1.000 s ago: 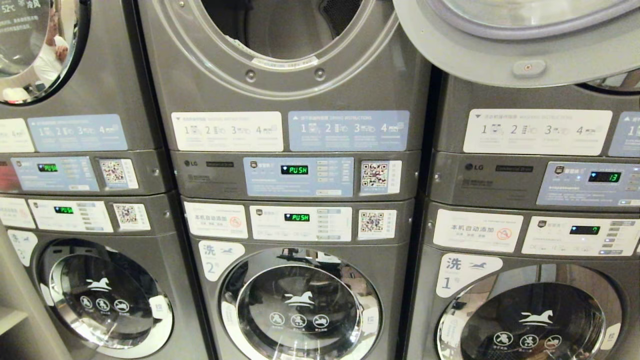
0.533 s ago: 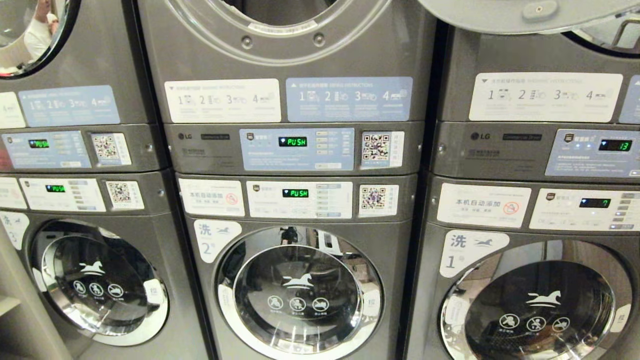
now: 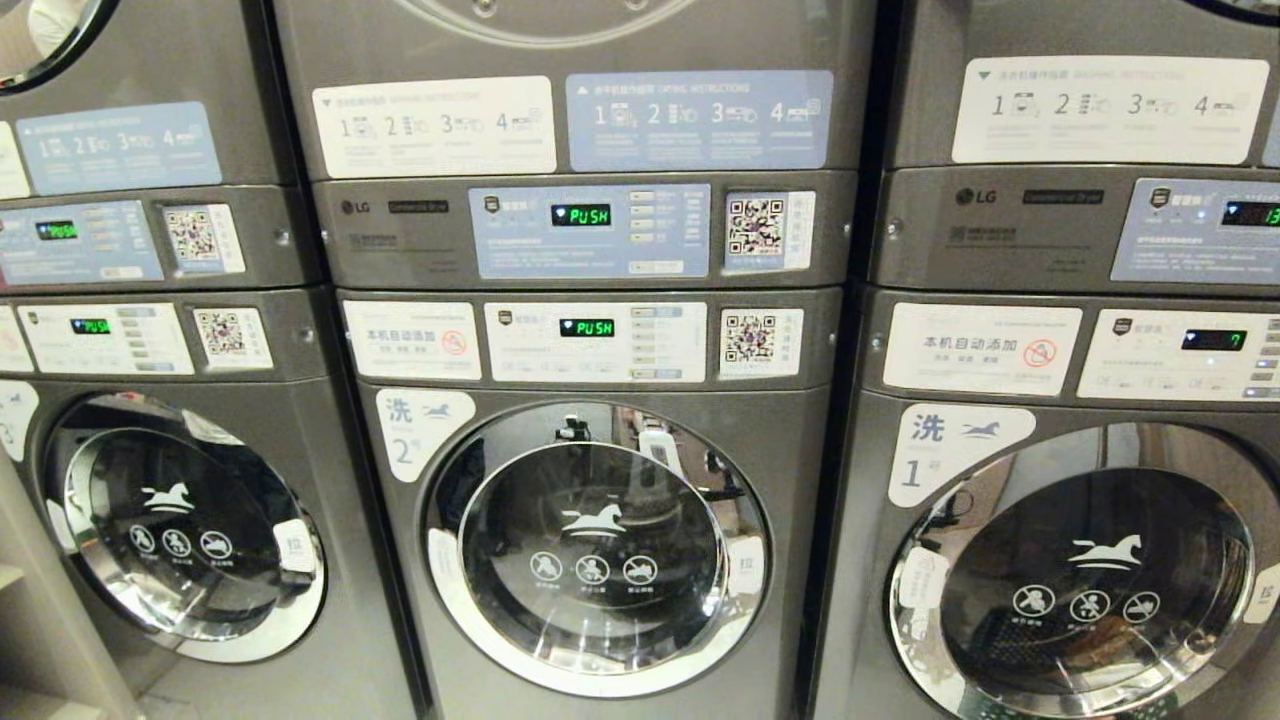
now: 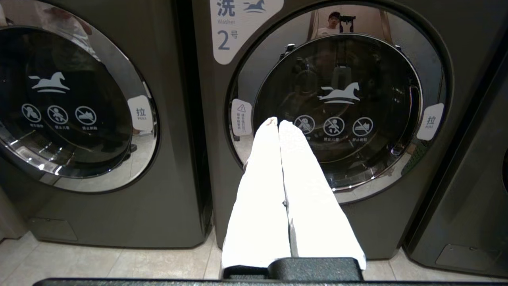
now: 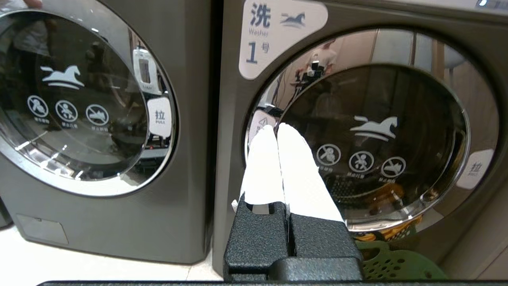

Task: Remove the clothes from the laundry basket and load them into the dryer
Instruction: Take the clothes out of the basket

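Note:
The dryer (image 3: 700,40) is the upper middle machine; only its lower front and the bottom of its door ring show at the head view's top. A green perforated laundry basket (image 5: 397,264) stands on the floor in front of washer 1, seen only in the right wrist view. Something orange-yellow (image 5: 381,235) shows at its rim; I cannot tell whether it is clothes. My left gripper (image 4: 278,122) is shut and empty, pointing at washer 2's door (image 4: 337,111). My right gripper (image 5: 276,129) is shut and empty, before washer 1's door (image 5: 373,143). Neither arm shows in the head view.
Three stacked grey machines fill the head view, with control panels (image 3: 590,230) reading PUSH on the left and middle ones and closed round washer doors (image 3: 597,545) below. A beige tiled floor (image 4: 119,264) runs along their base. A pale shelf edge (image 3: 30,640) stands at the far left.
The head view has sunk lower: the dryer's opening and the swung-open door at the top right have slid out of the picture. The machines themselves have not moved.

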Controlling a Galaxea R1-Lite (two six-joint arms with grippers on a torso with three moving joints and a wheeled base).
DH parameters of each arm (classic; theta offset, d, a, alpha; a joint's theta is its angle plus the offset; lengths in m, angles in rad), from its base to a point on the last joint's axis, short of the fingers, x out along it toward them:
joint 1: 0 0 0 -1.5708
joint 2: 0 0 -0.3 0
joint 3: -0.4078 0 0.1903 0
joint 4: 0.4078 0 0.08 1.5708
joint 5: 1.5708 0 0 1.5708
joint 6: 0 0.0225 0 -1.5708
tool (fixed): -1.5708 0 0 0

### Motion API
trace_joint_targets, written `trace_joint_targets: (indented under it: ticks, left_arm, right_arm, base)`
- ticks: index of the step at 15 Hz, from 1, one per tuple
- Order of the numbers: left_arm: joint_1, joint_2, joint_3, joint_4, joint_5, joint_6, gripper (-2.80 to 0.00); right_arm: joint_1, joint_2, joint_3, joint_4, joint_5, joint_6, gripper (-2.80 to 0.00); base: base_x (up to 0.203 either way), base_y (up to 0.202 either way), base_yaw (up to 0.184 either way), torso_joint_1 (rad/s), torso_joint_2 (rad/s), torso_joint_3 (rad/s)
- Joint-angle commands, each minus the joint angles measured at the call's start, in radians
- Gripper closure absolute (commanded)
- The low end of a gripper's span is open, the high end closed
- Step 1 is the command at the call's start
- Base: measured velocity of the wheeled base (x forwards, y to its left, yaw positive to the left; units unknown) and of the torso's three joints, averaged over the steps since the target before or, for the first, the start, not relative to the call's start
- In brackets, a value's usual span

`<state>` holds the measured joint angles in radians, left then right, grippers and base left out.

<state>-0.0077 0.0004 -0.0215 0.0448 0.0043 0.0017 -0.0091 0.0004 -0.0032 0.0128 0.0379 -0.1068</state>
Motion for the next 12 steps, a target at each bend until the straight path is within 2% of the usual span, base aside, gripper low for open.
trace_joint_targets:
  ticks: [1, 12]
  left_arm:
    - [0.0, -0.002, 0.0, 0.0, 0.0, 0.0, 0.0]
    - [0.0, -0.002, 0.0, 0.001, 0.0, 0.001, 0.0]
  right_arm:
    - [0.0, -0.002, 0.002, -0.004, -0.001, -0.002, 0.0]
    - [0.0, -0.002, 0.003, -0.005, -0.001, -0.001, 0.0]
  base:
    - [0.0, 0.0, 0.0, 0.007, 0.15, 0.019]
    - [0.0, 0.0, 0.0, -0.006, 0.01, 0.014]
